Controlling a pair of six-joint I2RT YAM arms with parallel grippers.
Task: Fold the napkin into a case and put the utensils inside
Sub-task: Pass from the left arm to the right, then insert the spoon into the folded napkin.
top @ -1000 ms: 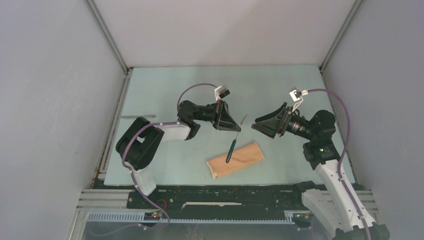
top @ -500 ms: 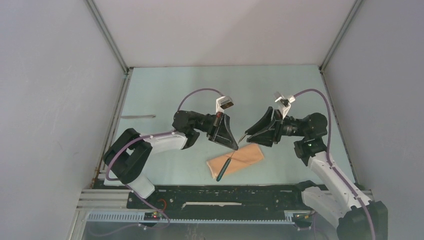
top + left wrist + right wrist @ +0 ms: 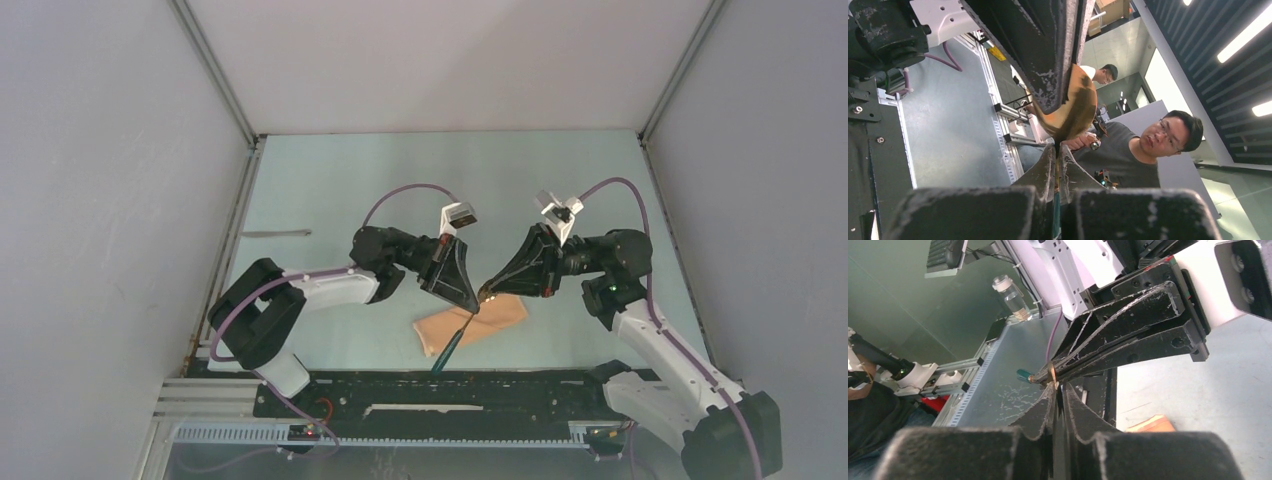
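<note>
The peach napkin [image 3: 492,318] lies folded into a narrow case near the table's front. Above its left part my left gripper [image 3: 472,307] is shut on the neck of the spoon [image 3: 450,347], whose teal handle slants down toward the front rail. In the left wrist view the jaws [image 3: 1056,146] pinch the neck under the gold bowl [image 3: 1073,105]. My right gripper [image 3: 487,291] meets it tip to tip, its jaws [image 3: 1058,386] closed on the bowl's thin gold edge [image 3: 1050,375]. The napkin [image 3: 1154,424] peeks out at the lower right of the right wrist view. A thin silvery utensil [image 3: 275,234] lies far left.
Grey walls enclose the pale green table [image 3: 330,180] on three sides. A black and aluminium rail [image 3: 420,398] runs along the front edge. A person [image 3: 1148,150] stands beyond the front. A small vial [image 3: 1010,295] stands off the table.
The right gripper swung left and down to the spoon's bowl and closed on it. The left gripper carried the spoon forward, over the napkin's left part.
</note>
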